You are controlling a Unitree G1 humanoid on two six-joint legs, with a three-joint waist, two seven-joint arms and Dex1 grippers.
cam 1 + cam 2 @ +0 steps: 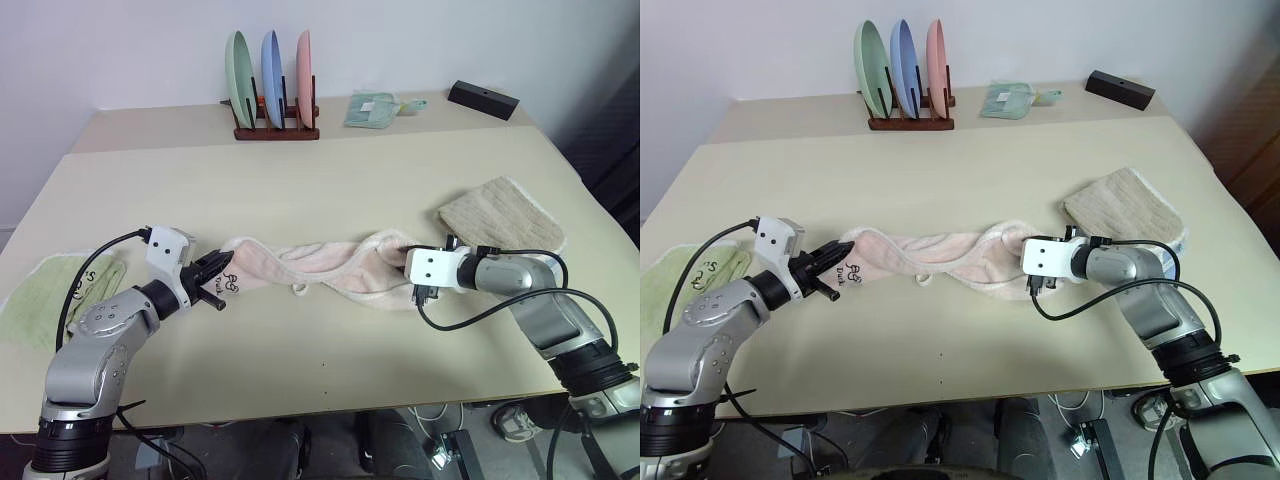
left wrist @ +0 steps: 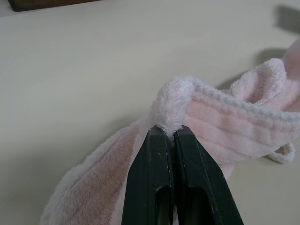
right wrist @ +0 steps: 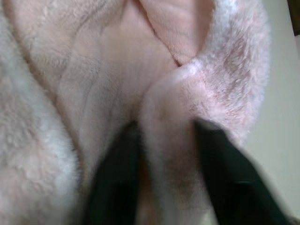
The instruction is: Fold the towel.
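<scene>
The pale pink towel (image 1: 310,262) lies stretched and bunched into a long rope across the middle of the table, its dark embroidered mark (image 1: 229,283) and little loop (image 1: 298,290) near its left part. My left gripper (image 2: 171,132) is shut on the towel's left corner, with pink pile bulging over its black fingertips. At the towel's right end my right gripper (image 3: 166,126) has its two fingers pressed against either side of a raised fold of the towel (image 3: 168,93). In the head views that gripper's (image 1: 408,264) fingers are buried in the cloth.
A beige coarse towel (image 1: 497,215) lies just behind my right arm. A light green towel (image 1: 50,290) sits at the table's left edge. At the back stand a plate rack (image 1: 272,90) with three plates, a folded green cloth (image 1: 372,108) and a black box (image 1: 483,99).
</scene>
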